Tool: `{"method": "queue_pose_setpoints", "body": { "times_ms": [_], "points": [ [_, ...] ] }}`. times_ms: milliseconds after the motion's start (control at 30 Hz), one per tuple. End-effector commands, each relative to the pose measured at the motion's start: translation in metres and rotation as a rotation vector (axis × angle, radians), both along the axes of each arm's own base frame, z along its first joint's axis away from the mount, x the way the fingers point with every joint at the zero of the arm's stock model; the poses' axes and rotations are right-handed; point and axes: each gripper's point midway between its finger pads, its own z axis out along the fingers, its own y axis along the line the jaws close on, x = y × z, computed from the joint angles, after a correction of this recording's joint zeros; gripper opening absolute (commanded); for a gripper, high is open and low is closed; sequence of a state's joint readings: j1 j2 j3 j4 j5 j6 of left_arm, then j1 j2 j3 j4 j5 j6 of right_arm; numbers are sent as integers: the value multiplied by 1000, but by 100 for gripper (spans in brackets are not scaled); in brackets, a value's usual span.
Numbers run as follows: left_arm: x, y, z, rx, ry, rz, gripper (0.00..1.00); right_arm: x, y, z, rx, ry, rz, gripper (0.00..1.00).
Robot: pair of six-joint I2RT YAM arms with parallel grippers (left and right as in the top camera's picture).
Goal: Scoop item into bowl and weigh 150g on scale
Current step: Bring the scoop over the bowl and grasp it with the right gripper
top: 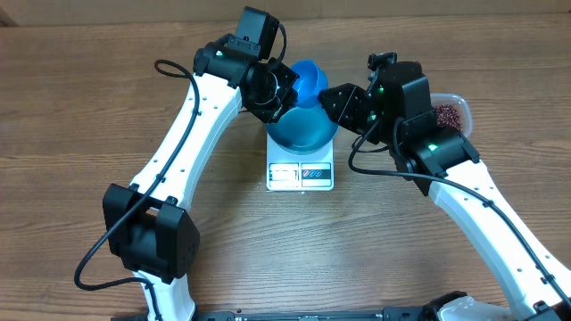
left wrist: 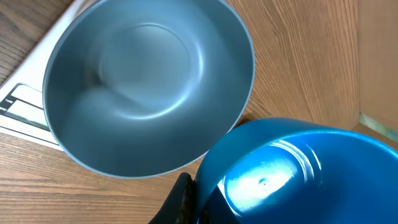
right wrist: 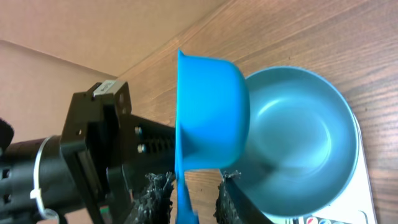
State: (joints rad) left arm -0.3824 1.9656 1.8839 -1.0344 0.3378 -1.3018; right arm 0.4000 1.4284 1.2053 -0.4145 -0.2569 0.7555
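Bowl (left wrist: pixel 149 81) upright on scale (left wrist: pixel 18 102), white corner visible at left. Bright blue scoop (left wrist: pixel 292 174) in foreground, overlapping bowl rim. Dark left gripper finger (left wrist: pixel 179 202) against scoop edge. Wooden table (left wrist: pixel 298 56) beneath.

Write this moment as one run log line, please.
left gripper: shut on scoop | right gripper: open around scoop handle | bowl: empty, on scale | beans: in tub

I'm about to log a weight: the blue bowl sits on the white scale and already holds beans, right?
Not quite. The bowl does sit on the scale, but the left wrist view shows its inside bare: the beans are not in it yet.
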Motion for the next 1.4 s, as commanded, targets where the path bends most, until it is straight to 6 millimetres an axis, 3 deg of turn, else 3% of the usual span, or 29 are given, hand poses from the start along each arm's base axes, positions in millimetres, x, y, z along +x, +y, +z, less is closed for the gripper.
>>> {"method": "queue_pose_setpoints", "body": {
  "times_ms": [0,167,433,1033,1133,1300,1333,1367],
  "points": [
    [-3,-3,11,-5,-33,-44,4,3,2,14,-7,-54,12,22],
    [-6,-4,10,-6,-29,-66,4,3,2,14,-7,-54,12,14],
    [-14,-1,6,12,4,-80,4,1,6,16,8,-55,31,14],
    [-11,-8,11,-26,-14,-93,4,-2,8,15,18,-41,48,14],
    [-12,-7,10,-24,-9,-94,4,-2,8,15,18,-42,48,4],
    [-13,-6,9,-13,-15,-111,4,0,9,17,23,-53,48,4],
    [-14,-6,9,-11,-13,-113,26,0,9,19,25,-59,48,4],
    [-14,-5,9,-10,-12,-112,56,0,9,19,25,-59,47,4]
  ]
}}
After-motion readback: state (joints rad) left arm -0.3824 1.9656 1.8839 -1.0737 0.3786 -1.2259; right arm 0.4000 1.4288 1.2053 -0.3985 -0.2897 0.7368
